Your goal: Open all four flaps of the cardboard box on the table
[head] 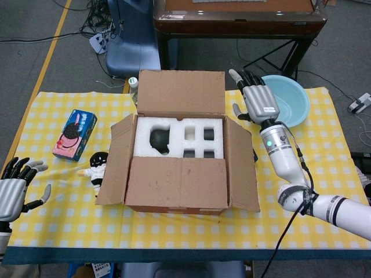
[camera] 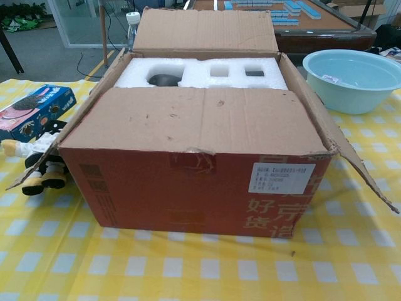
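Head view: we are seeing the cardboard box (head: 179,162) sitting mid-worktop (head: 301,226), near flap (head: 177,182) lying closed. Both the right hand (head: 259,103) and left hand (head: 14,191) are hovering spread, empty. The stiff, light flap should lift by its free edge.

The cardboard box (head: 177,168) is matt brown paperboard with a creased, rough surface, and inside it sits white foam (head: 178,136) that looks soft and grainy. The basin (head: 287,98) is smooth, glossy plastic, and the tablecloth (head: 307,168) is matt checked cloth.
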Robot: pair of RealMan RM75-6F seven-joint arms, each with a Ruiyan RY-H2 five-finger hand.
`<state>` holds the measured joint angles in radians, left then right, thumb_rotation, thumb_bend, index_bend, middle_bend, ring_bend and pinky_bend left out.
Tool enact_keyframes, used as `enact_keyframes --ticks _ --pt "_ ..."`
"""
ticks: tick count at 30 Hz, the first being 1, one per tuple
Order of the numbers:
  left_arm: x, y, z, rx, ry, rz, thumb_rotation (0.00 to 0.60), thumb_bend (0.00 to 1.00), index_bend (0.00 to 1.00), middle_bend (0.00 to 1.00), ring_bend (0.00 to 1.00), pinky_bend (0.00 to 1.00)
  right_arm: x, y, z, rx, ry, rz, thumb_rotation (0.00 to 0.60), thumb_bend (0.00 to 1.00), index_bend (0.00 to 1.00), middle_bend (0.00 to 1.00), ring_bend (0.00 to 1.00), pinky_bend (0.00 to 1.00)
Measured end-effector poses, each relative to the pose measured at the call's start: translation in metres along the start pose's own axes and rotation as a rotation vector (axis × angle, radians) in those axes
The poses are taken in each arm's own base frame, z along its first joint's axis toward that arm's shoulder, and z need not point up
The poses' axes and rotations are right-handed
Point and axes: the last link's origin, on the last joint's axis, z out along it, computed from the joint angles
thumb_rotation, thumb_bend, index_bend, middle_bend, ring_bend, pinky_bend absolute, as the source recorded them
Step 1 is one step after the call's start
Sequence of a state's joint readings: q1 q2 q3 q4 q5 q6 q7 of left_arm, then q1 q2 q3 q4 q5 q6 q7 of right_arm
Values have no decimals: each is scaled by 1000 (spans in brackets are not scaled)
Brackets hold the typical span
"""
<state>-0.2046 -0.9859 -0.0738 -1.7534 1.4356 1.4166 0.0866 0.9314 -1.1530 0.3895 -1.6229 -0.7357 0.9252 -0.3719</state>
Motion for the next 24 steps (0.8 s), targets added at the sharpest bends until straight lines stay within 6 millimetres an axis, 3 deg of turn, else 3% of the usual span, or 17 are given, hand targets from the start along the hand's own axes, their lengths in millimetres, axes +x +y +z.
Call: enact_keyframes --ticks 6,12,17,24 --pt "-1 3 -2 -5 -5 -1 235 433 334 220 96 0 -5 -3 -57 92 -135 20 600 592 106 183 46 87" --pt "-1 3 -4 -3 -8 -1 239 433 341 220 96 0 -24 4 -95 138 -269 20 600 784 160 201 50 87" --pt "-2 3 -6 -6 -12 -4 236 433 350 220 96 0 -38 4 -105 156 -340 13 600 896 204 203 51 87" --pt "-4 -1 -8 4 -24 -7 239 433 359 218 95 0 -53 0 -101 171 -372 -14 600 980 224 203 51 87"
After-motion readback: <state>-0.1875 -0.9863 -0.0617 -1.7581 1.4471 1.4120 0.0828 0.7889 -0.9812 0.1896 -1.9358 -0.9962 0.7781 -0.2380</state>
